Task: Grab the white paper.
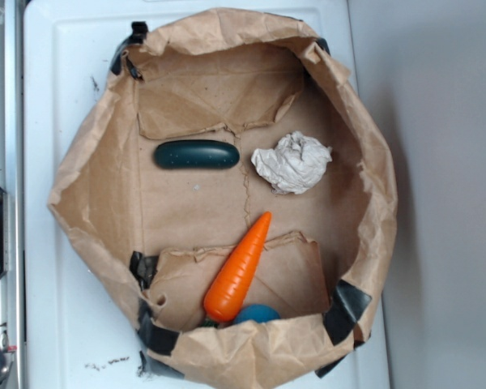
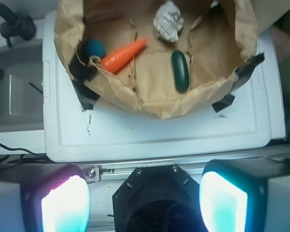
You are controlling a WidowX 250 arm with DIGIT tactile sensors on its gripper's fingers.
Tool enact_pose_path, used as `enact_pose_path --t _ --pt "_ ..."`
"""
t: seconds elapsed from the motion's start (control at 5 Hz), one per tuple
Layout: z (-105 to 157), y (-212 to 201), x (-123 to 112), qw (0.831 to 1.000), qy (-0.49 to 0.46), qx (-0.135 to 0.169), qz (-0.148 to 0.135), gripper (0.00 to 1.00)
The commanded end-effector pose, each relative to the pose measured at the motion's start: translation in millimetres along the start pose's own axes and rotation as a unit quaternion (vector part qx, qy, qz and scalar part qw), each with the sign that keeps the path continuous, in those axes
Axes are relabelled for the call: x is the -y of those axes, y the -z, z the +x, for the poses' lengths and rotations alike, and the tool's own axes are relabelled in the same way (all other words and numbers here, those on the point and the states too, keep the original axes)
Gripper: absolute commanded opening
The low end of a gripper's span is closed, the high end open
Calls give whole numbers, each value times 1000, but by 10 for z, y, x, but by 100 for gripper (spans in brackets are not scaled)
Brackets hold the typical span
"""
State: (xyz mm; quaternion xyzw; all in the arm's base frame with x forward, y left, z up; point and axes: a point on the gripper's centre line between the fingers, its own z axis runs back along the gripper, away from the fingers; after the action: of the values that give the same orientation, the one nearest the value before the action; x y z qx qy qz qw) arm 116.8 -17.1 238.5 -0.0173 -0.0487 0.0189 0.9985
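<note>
The white paper (image 1: 292, 162) is a crumpled off-white wad lying on the floor of the opened brown paper bag (image 1: 89, 174), right of centre. In the wrist view the white paper (image 2: 167, 21) sits near the top edge, far from me. My gripper (image 2: 144, 203) hangs well back from the bag, over the robot's black base, and stands open: the two glowing fingers (image 2: 65, 205) are wide apart with nothing between them. The gripper itself does not show in the exterior view.
Inside the bag also lie an orange carrot (image 1: 239, 269), a dark green oblong object (image 1: 197, 155) and a blue ball (image 1: 257, 313) beside the carrot's thick end. The bag rests on a white tabletop (image 1: 61, 308), taped at the corners. A grey sink (image 2: 12, 87) lies left.
</note>
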Motion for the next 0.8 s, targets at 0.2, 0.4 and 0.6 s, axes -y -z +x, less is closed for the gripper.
enact_pose_path --t 0.2,0.4,0.6 --pt "485 157 55 1000 -4 10 2 100" --pt "886 388 20 1000 5 16 -21 100" --pt "1163 517 -51 999 29 39 -15 100"
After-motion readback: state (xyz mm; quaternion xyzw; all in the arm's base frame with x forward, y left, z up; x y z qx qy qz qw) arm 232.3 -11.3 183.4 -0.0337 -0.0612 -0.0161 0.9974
